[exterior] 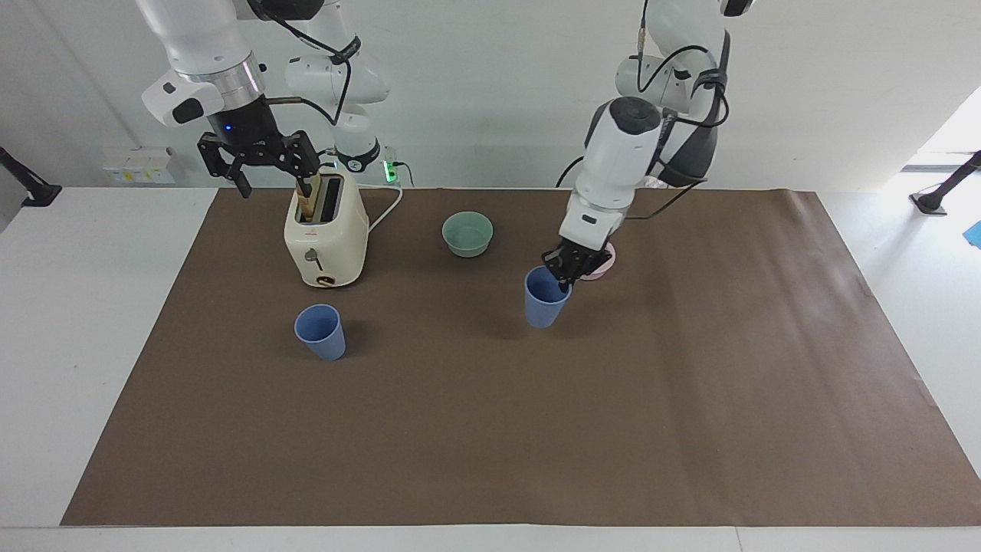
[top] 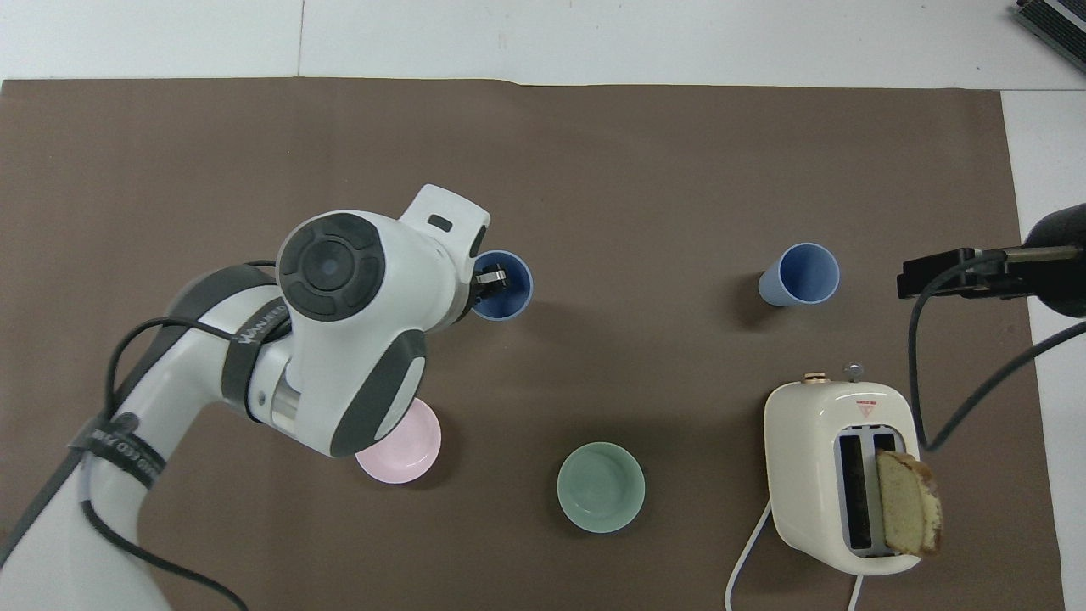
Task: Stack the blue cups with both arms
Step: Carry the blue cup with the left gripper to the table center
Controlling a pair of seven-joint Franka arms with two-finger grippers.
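My left gripper (exterior: 565, 274) is shut on the rim of one blue cup (exterior: 543, 303) and holds it upright just above the mat's middle, beside the pink bowl. In the overhead view the left gripper (top: 488, 281) pinches the cup (top: 509, 293) at its rim. The second blue cup (exterior: 320, 332) stands upright on the mat toward the right arm's end, farther from the robots than the toaster; it also shows in the overhead view (top: 802, 273). My right gripper (exterior: 272, 178) waits open and empty in the air above the toaster and shows in the overhead view (top: 950, 276).
A cream toaster (exterior: 326, 245) (top: 836, 475) with a bread slice (top: 908, 513) in one slot stands near the robots. A green bowl (exterior: 467, 234) (top: 601, 487) and a pink bowl (exterior: 605, 262) (top: 399, 454), partly covered by the left arm, sit near the robots.
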